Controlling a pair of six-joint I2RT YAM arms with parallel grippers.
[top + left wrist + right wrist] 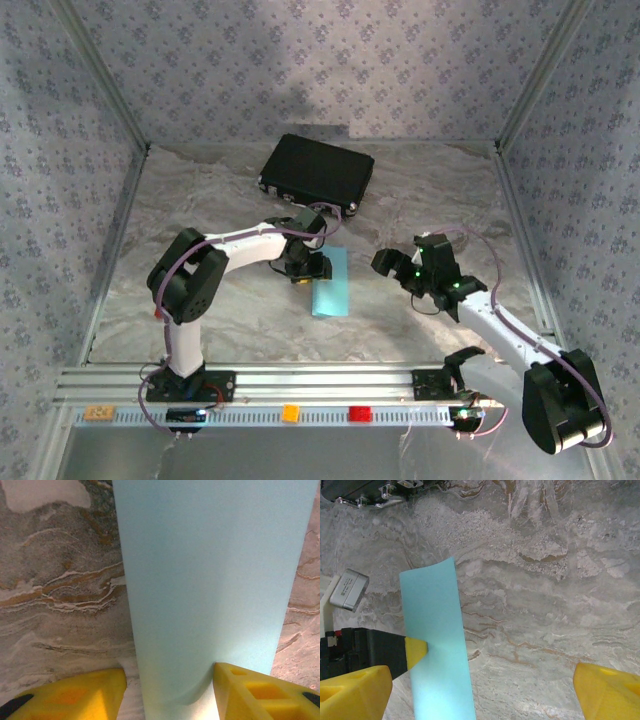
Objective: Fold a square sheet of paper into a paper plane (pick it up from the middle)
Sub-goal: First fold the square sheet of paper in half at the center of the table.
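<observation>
Straddling the left edge of the light blue sheet of paper [210,580], the left pincer [170,692] stands about half spread, one yellow finger [75,695] on each side of that edge. In the left wrist view the right-hand finger [255,690] is over the paper, while a sliver of marbled table [60,595] shows between the other finger and the sheet. Whether the pincer truly grips the paper I cannot tell. The sheet's near end lies clear of the fingers.

From above, the paper appears as a narrow upright strip near the middle of the table, just beside the left arm's wrist. It lies nearer the arm bases than the black case [317,172], which sits well apart at the far side of the table.

The right pincer [482,687] is spread wide and holds nothing, its yellow fingertips [355,692] in the bottom corners of the right wrist view. It hangs above bare table to the right of the strip, apart from it.
</observation>
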